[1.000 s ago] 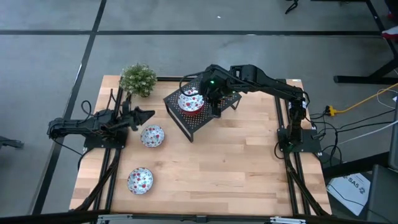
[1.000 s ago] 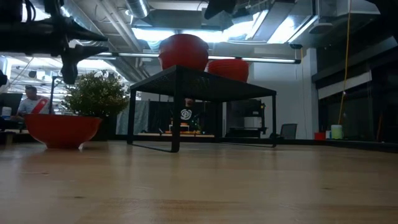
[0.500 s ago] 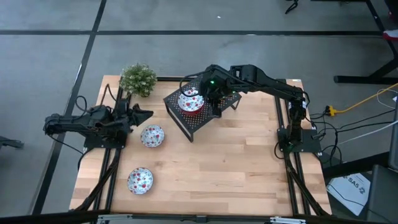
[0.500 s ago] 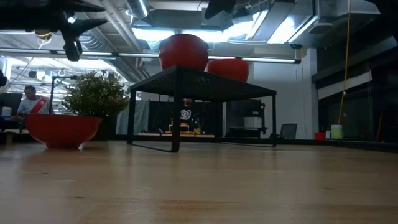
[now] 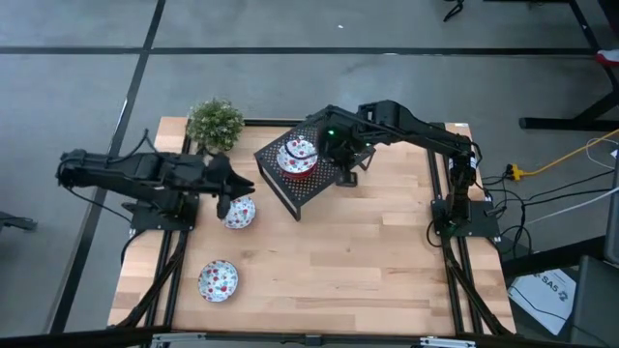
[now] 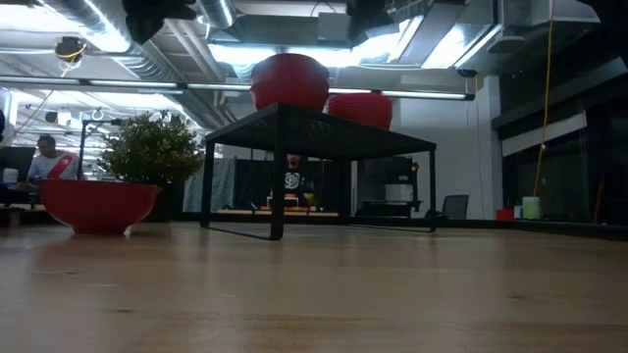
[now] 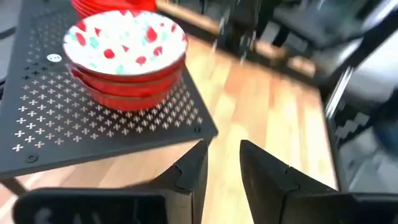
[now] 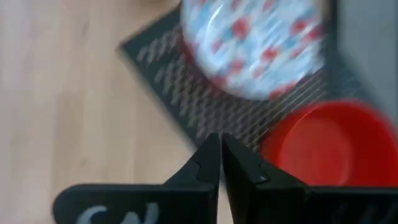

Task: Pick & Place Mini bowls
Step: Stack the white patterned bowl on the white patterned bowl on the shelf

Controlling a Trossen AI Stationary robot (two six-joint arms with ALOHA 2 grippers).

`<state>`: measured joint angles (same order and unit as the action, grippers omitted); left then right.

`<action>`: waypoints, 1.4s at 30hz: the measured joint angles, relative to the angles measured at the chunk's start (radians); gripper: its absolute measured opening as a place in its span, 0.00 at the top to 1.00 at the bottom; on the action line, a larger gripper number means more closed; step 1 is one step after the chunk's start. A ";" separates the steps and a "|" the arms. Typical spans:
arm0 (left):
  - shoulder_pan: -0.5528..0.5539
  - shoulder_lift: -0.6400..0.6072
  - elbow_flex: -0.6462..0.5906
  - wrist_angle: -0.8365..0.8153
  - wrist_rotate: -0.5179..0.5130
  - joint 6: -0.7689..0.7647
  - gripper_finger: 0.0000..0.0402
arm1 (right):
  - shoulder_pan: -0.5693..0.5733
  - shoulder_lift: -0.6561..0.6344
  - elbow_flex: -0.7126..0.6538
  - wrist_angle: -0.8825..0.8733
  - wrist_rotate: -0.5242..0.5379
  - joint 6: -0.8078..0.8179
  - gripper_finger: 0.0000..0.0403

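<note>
The left gripper, fingers spread and holding nothing, is now reaching farther over the speckled bowl toward the rack. The right gripper, pressed together, is pulling back from the stacked bowls.

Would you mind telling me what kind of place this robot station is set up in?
Probably an open industrial lab or workshop: exposed ceiling ducts overhead, a polished grey concrete floor around the wooden butcher-block table, and a person seated at a desk in the background.
</note>
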<state>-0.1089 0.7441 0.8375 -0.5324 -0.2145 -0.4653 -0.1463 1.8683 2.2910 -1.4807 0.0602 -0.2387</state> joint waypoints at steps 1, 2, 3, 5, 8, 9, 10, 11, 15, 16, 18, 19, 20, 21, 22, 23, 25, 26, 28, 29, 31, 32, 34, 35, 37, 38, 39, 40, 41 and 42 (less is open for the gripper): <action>-0.008 0.032 0.038 -0.040 0.000 0.013 0.78 | 0.000 0.000 -0.003 -0.034 -0.030 -0.016 0.95; -0.017 0.061 0.074 -0.074 0.000 0.025 0.78 | 0.000 0.000 -0.010 -0.054 -0.067 -0.031 0.95; -0.025 0.088 0.108 -0.105 0.000 0.034 0.78 | 0.000 -0.002 -0.020 -0.068 -0.108 -0.045 0.95; -0.043 0.138 0.164 -0.176 0.000 0.041 0.78 | 0.000 -0.014 -0.044 -0.073 -0.193 -0.066 0.95; -0.071 0.201 0.219 -0.257 0.000 0.033 0.78 | 0.001 -0.070 -0.102 -0.049 -0.277 -0.081 0.95; -0.081 0.220 0.232 -0.273 0.001 0.026 0.78 | 0.001 -0.098 -0.131 -0.035 -0.287 -0.079 0.95; -0.091 0.238 0.237 -0.286 0.005 0.019 0.78 | 0.001 -0.128 -0.167 -0.012 -0.289 -0.072 0.95; -0.102 0.257 0.239 -0.304 0.009 0.013 0.78 | 0.001 -0.158 -0.210 0.016 -0.289 -0.062 0.95; -0.138 0.332 0.239 -0.366 0.033 0.001 0.78 | 0.007 -0.322 -0.437 0.208 -0.274 0.028 0.95; -0.145 0.350 0.239 -0.383 0.033 -0.008 0.78 | 0.013 -0.367 -0.496 0.259 -0.260 0.053 0.95; -0.155 0.382 0.239 -0.406 0.034 -0.031 0.78 | 0.035 -0.459 -0.615 0.368 -0.223 0.106 0.95; -0.157 0.394 0.239 -0.419 0.034 -0.044 0.78 | 0.050 -0.501 -0.674 0.420 -0.204 0.131 0.95; -0.160 0.406 0.239 -0.424 0.035 -0.055 0.78 | 0.067 -0.541 -0.730 0.466 -0.189 0.155 0.95; -0.163 0.417 0.239 -0.423 0.037 -0.064 0.78 | 0.084 -0.581 -0.787 0.510 -0.176 0.178 0.95; -0.166 0.426 0.239 -0.424 0.049 -0.068 0.78 | 0.103 -0.618 -0.842 0.554 -0.162 0.203 0.95; -0.166 0.434 0.239 -0.423 0.063 -0.068 0.78 | 0.121 -0.657 -0.894 0.596 -0.148 0.228 0.95; -0.166 0.449 0.239 -0.423 0.094 -0.052 0.78 | 0.154 -0.731 -0.992 0.664 -0.118 0.274 0.95; -0.166 0.456 0.239 -0.423 0.107 -0.041 0.78 | 0.170 -0.765 -1.037 0.689 -0.105 0.294 0.95; -0.166 0.469 0.239 -0.423 0.132 -0.024 0.78 | 0.201 -0.831 -1.127 0.728 -0.078 0.334 0.95; -0.166 0.475 0.239 -0.423 0.139 -0.023 0.78 | 0.214 -0.864 -1.171 0.739 -0.065 0.353 0.95; -0.165 0.486 0.239 -0.422 0.150 -0.042 0.78 | 0.242 -0.932 -1.254 0.748 -0.034 0.406 0.95; -0.164 0.492 0.239 -0.423 0.162 -0.059 0.78 | 0.257 -0.967 -1.298 0.761 -0.019 0.437 0.95; -0.163 0.500 0.239 -0.422 0.189 -0.091 0.78 | 0.283 -1.037 -1.390 0.812 0.001 0.484 0.95; -0.163 0.502 0.239 -0.423 0.201 -0.105 0.78 | 0.296 -1.070 -1.436 0.846 0.005 0.501 0.95; -0.163 0.507 0.239 -0.422 0.224 -0.129 0.78 | 0.318 -1.137 -1.534 0.933 0.009 0.531 0.95; -0.163 0.508 0.239 -0.422 0.236 -0.143 0.78 | 0.327 -1.168 -1.578 0.972 0.009 0.547 0.95; -0.163 0.508 0.239 -0.422 0.244 -0.160 0.78 | 0.337 -1.201 -1.624 1.015 0.008 0.571 0.95; -0.163 0.508 0.239 -0.422 0.245 -0.181 0.78 | 0.346 -1.232 -1.665 1.045 0.009 0.596 0.95; -0.163 0.508 0.239 -0.422 0.246 -0.206 0.78 | 0.356 -1.262 -1.703 1.074 0.008 0.621 0.95; -0.163 0.508 0.239 -0.422 0.246 -0.231 0.78 | 0.365 -1.292 -1.739 1.096 0.009 0.643 0.95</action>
<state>-0.2722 1.2518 1.0763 -0.9546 0.0319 -0.6963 0.2187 0.5765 0.5518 -0.3842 0.0689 0.4043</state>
